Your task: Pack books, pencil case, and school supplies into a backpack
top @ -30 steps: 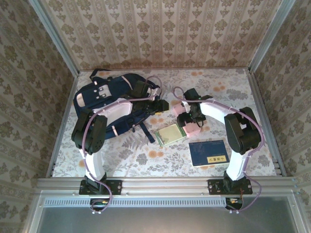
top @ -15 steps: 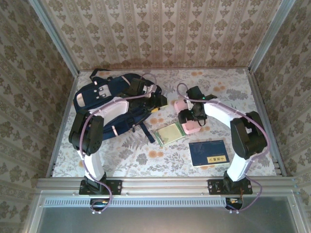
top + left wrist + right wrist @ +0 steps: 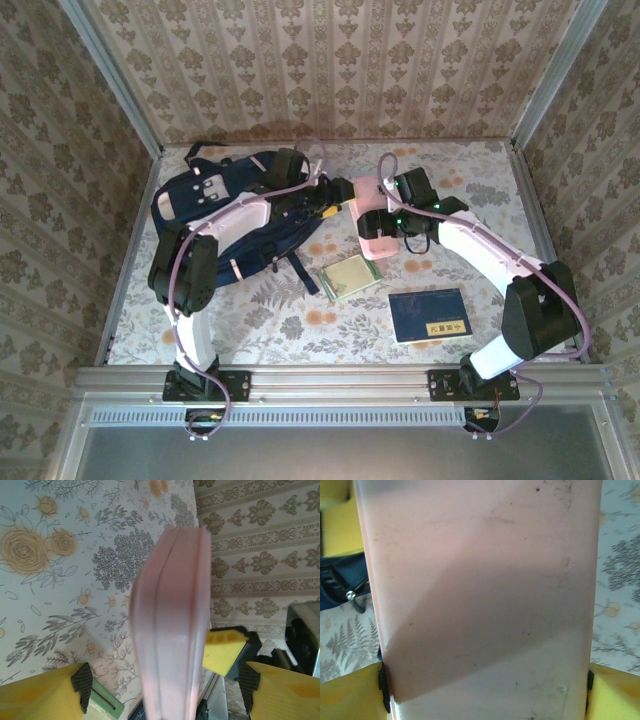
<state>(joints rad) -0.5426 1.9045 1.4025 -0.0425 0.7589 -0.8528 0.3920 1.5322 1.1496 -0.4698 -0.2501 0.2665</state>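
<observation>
Just right of the backpack (image 3: 215, 205), lifted clear of the flowered table (image 3: 480, 190) by the look of it: pencil case (image 3: 374, 246), clenched across its width by right gripper (image 3: 384, 214), both pads pressed against its long edges in the right wrist view. Between backpack and pencil case: left gripper (image 3: 326, 206), released, fingers (image 3: 40, 695) spread wide on either side of the pink faces and touching neither. Reads as a handover in preparation. Cannot tell how far the backpack gapes, with that end hidden under the left arm.

Could go wrong as follows.
- Letting go with the right before the left has clamped: a drop onto the table beside the backpack, not into it.
- Closing the left off-centre: a hold on only one margin of a smooth, soft case, then a slip or a swing.
- Crowding: a yellow finger (image 3: 222, 652), judged the right gripper's, close beside the case in the left wrist view, hence a risk of pinching finger against finger on closing.
- Pushing toward the backpack with the case broadside: a likely snag on the fabric instead of a clean slide in.

Counted:
- One backpack.
- One pencil case, held up.
- One green-and-white pad (image 3: 348, 277), flat on the table, nearer than the backpack and to its right.
- One navy book with a yellow label (image 3: 428, 315), flat, farther right again and well apart from the backpack.
- Two grippers, one grasping, one free.
</observation>
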